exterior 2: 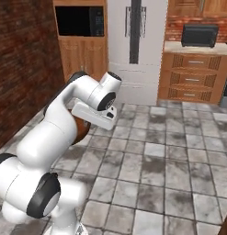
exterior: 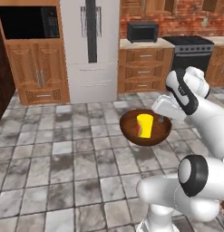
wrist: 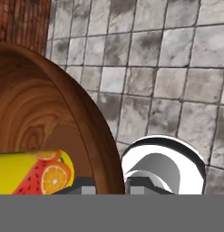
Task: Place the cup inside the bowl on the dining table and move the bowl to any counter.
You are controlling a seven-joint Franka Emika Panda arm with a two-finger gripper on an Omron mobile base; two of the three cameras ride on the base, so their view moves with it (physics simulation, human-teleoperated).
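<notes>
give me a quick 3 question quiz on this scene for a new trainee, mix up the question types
1. True or false: the cup lies inside the bowl.
2. What is under the bowl? A) the dining table B) tiled floor, with the bowl held up in the air C) the stove top
3. Fill in: the gripper is shut on the bowl's ____.

Key:
1. True. The yellow cup lies on its side in the brown bowl.
2. B. The bowl hangs over grey floor tiles, not yet at the counter.
3. Rim. One finger is inside the wall, one outside.
</notes>
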